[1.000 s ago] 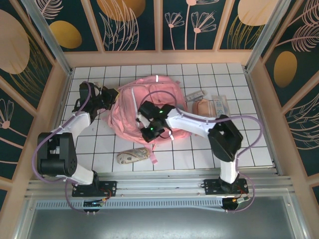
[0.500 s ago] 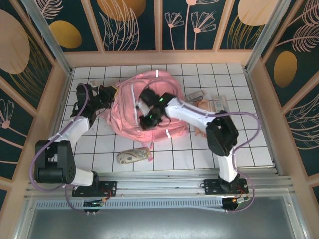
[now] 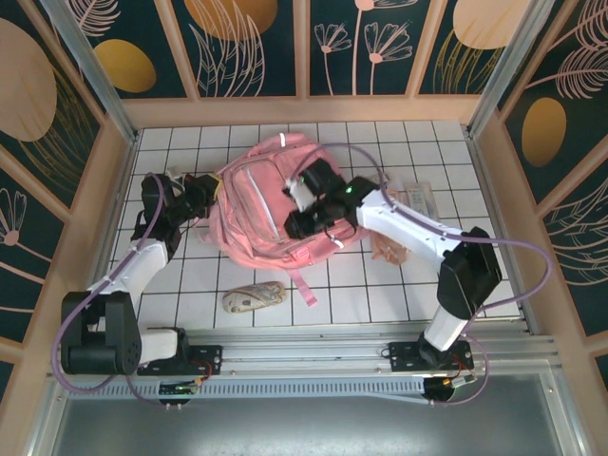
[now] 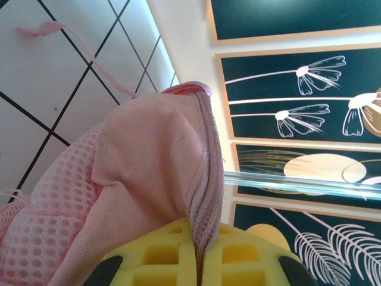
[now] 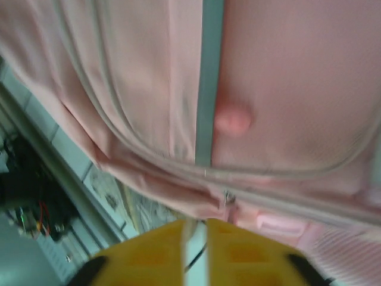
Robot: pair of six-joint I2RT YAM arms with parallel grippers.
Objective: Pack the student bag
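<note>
Your left gripper [image 4: 197, 241] is clamped tight on a fold of the student bag [image 3: 252, 218], mid-table, at its 9 o'clock edge. Your right gripper [image 5: 196, 232] hangs over its 3 o'clock side; its grip cannot be told.

counter [image 3: 380, 294]: white tiles, dark grid | centre: 1 pink student bag [image 3: 261, 204] | below it: 1 patterned pouch [image 3: 254, 297] | right: 1 peach pouch [image 3: 387, 253], partly hidden | upper right: flat packets [image 3: 416, 198]

Pink student bag [image 4: 143, 179] in end effector [image 4: 197, 256]
</note>
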